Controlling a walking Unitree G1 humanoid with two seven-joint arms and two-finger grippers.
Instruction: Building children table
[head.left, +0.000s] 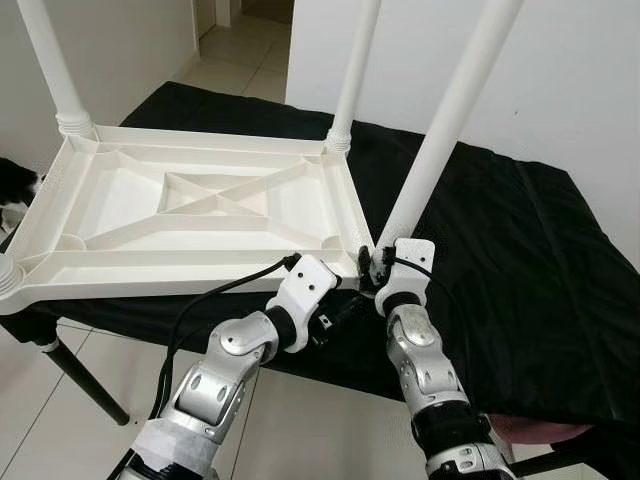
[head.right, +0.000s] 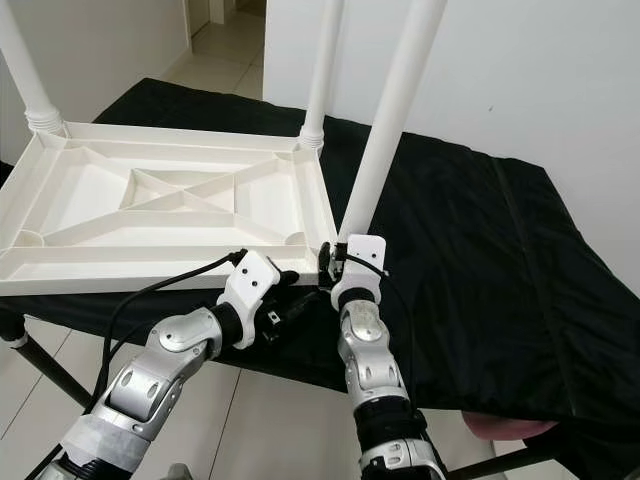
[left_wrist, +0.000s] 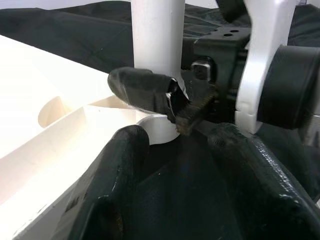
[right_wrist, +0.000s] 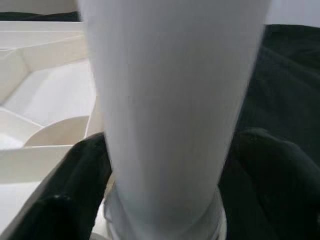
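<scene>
At lower centre, the right gripper (head.left: 374, 266) clamps the white leg (head.left: 440, 130); the left gripper (head.left: 350, 297) waits, fingers parted, beside the tabletop (head.left: 200, 200).

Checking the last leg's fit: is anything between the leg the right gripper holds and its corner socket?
Nothing visible. The leg already stands in the near corner of the tabletop, the right gripper clamped at its base; the left gripper waits beside it.

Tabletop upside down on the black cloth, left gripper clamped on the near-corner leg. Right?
Wrong arm. The right gripper is clamped on the leg, per the right wrist view. The left gripper sits open just short of it. The tabletop is upside down on the black cloth.
</scene>
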